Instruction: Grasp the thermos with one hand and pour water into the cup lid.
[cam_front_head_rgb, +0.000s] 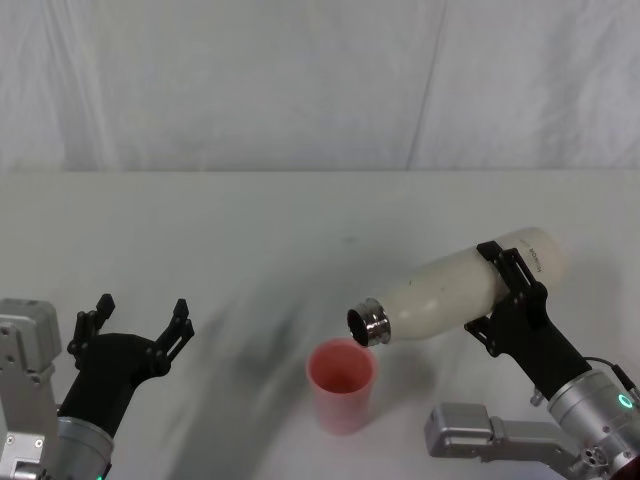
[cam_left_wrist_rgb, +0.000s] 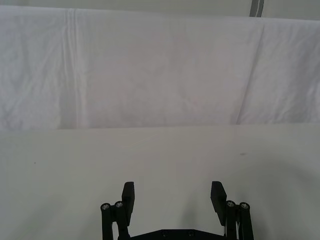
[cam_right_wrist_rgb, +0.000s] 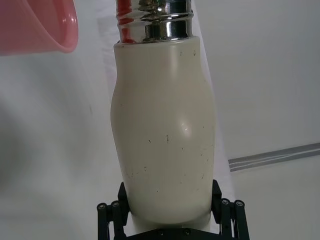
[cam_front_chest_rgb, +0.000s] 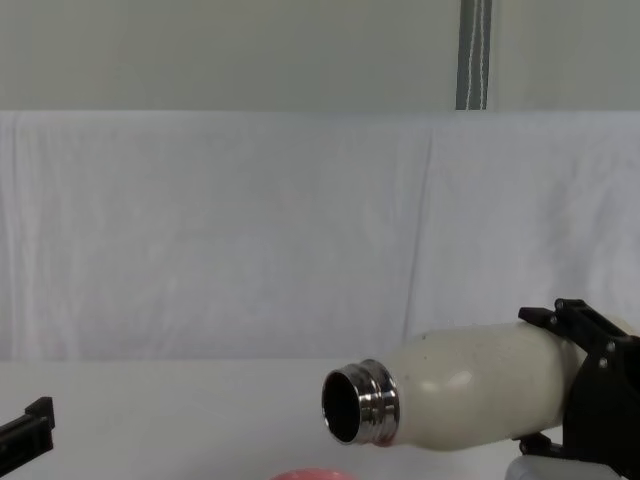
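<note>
Closest to the head camera, at the table's near edge, the small pink round cup lid (cam_front_head_rgb: 342, 383) stands upright on the white cloth-covered table (cam_front_head_rgb: 300, 230) with its open mouth up; just above and to its right the tall cream-white matte thermos (cam_front_head_rgb: 460, 283) is held in the air, tipped nearly level, its shiny threaded steel neck (cam_front_head_rgb: 368, 323) pointing left and slightly down over the lid's right rim, not touching it; no water can be made out at the mouth. The right gripper (cam_front_head_rgb: 512, 295) clamps the thermos around its broad lower body, one black finger on each side, base end pointing away toward the far right; in the right wrist view both fingers press against the cream wall (cam_right_wrist_rgb: 165, 130), with the pink rim (cam_right_wrist_rgb: 37, 27) beside the neck. The left gripper (cam_front_head_rgb: 140, 322) hangs low at the near left, well apart from both, fingers spread wide with nothing between them.
</note>
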